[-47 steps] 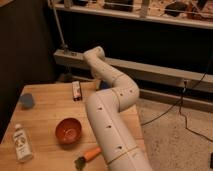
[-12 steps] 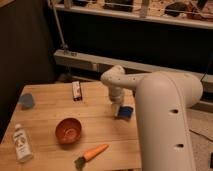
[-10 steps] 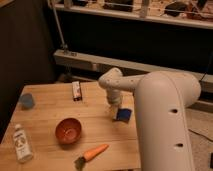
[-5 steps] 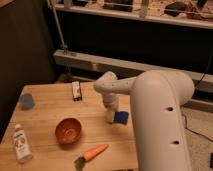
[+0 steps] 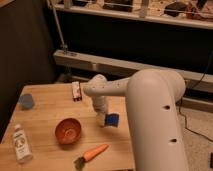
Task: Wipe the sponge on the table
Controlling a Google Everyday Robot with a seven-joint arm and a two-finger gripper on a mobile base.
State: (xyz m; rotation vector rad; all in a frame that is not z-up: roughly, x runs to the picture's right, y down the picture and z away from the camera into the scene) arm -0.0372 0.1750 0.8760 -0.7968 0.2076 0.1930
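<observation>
Sponge and gripper meet on the right half of the table, roughly midway between its far and near edges. The sponge is a small dark blue block held in the gripper. The gripper's pale tip comes down beside it on the left and touches it.

The arm is thick and white. It rises from the lower right of the view, bends over the table's right side and reaches leftward, then turns down to the gripper.

A red bowl sits upright to the left of the sponge, near it but apart. A carrot lies close to the table's near edge, its dark leafy end pointing left. A clear bottle with a white label stands near the left front corner. A pale blue cup stands by the left edge, farther back. A small black-and-white box lies near the far edge, well apart from the sponge.

Behind the table a long grey ledge runs along a dark wall.
</observation>
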